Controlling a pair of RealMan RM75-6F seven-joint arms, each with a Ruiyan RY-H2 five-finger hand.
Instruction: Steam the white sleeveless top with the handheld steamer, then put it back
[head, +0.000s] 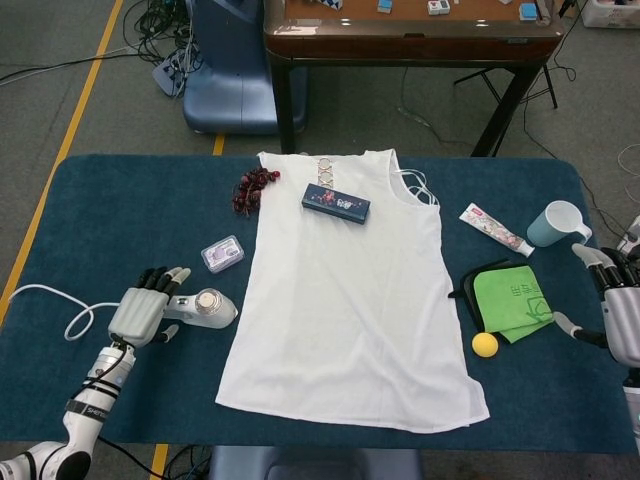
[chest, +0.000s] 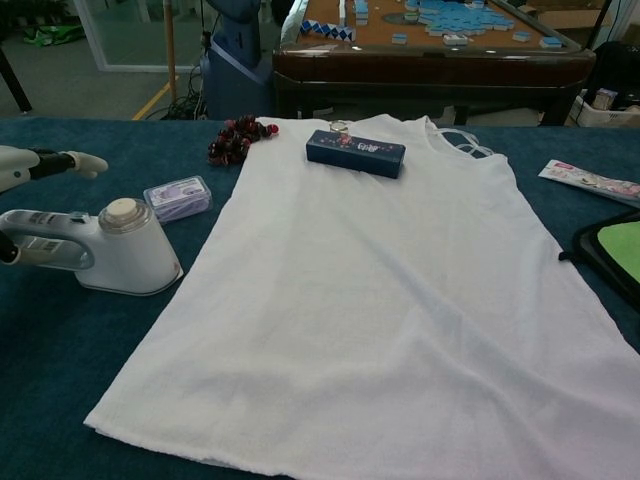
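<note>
A white sleeveless top (head: 350, 290) lies flat and spread out down the middle of a dark blue table (head: 120, 200), hem nearest the robot, neckline at the far side. It looks thin, soft and light, likely to bunch or slide if dragged.

Just left of the top's near half, a white steamer (head: 200, 307) lies on its side, its round head close to the cloth's edge and its handle pointing left. It looks rigid, smooth plastic, probably with some weight in the head; the looped handle is the natural place to grip. Its white cord (head: 50, 300) trails off toward the table's left edge.

The left hand (head: 140, 312) is at that handle, forearm rising from the near left corner. Its fingers reach over the handle, with the thumb (chest: 85, 162) above it in the chest view, but the grip has not closed.

The right hand (head: 622, 310) hangs at the table's right edge, well away from the top, fingers apart and holding nothing.

Beside it are a green cloth (head: 510, 298) on a black pad and a yellow ball (head: 485, 344). Farther back sit a mug (head: 558, 222) and a tube (head: 495, 229) on the right, a small clear box (head: 222, 254) on the left, then dark red beads (head: 252, 188), and a dark blue box (head: 336, 203) resting on the top near its neckline
</note>
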